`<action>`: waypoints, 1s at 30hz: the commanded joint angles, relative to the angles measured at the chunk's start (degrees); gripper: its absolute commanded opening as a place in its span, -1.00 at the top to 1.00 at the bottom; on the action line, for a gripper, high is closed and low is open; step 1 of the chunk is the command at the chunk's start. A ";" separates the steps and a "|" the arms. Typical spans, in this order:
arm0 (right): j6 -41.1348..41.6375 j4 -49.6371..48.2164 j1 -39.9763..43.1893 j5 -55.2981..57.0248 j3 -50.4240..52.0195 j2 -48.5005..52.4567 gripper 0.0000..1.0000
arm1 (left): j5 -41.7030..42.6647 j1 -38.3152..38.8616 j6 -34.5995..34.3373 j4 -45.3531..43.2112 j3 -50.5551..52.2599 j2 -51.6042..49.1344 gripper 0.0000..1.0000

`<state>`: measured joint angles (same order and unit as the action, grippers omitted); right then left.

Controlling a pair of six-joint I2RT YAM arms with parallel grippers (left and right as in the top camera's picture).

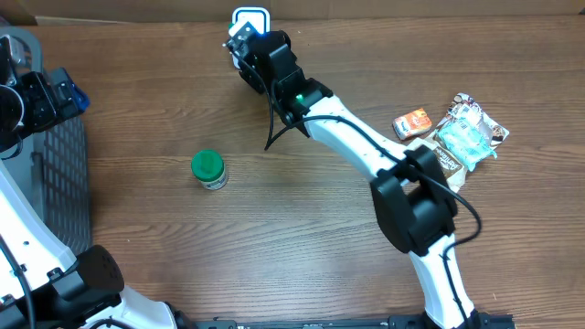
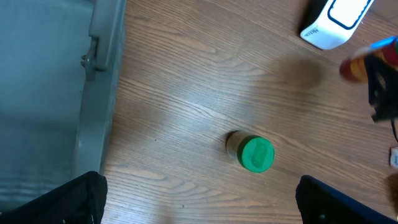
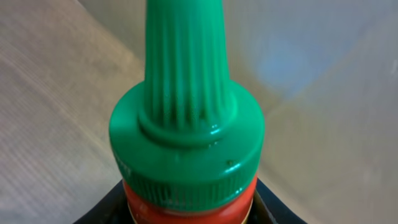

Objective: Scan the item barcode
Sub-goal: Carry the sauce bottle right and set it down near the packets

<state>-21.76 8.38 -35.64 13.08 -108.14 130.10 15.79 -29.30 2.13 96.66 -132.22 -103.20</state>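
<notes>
Two arms rise from the lower edge of the overhead view. The left gripper (image 2: 199,200) sits at the left of the frame, over the near edge of a grey basket (image 1: 64,174). Its jaws are spread wide and grasp nothing, and its dark fingers (image 2: 62,199) appear at the lower corners of its wrist view.

Further in, a jar (image 1: 208,169) with a green lid stands upright on the wooden table (image 1: 302,238), left of centre and apart from everything else. At the right of the frame, an orange packet (image 1: 412,122) lies just beside a pale blue-and-white packet (image 1: 468,135).

The right arm runs diagonally from lower right to upper centre. The right gripper (image 3: 186,210) is clamped on the red bottle (image 3: 186,143). The bottle's ribbed green nozzle cap fills the wrist view, and a dark finger presses each side of the red body.

At the top edge of the overhead frame is the scanner (image 1: 251,18), a white unit with a blue outline. The gripper holds the bottle just beside it. The pictures do not show a barcode or which way it faces.
</notes>
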 commanded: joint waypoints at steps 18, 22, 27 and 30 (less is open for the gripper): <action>32.24 48.78 21.44 -2.89 4.09 -19.85 0.74 | 0.11 0.07 1.09 -0.02 0.24 -0.31 -0.99; 32.15 38.27 27.67 -3.78 7.72 -19.67 0.76 | 0.11 0.07 1.09 -0.02 0.24 -0.31 -0.99; 31.98 24.68 33.44 -3.74 14.32 -19.34 0.80 | 0.11 0.07 1.09 -0.02 0.24 -0.31 -0.99; 31.98 16.94 35.21 -3.74 19.58 -19.06 0.80 | 0.11 0.07 1.09 -0.02 0.24 -0.31 -0.99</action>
<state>9.43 29.50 -1.28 9.87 -92.73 111.26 15.79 -29.30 2.13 96.62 -132.22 -103.20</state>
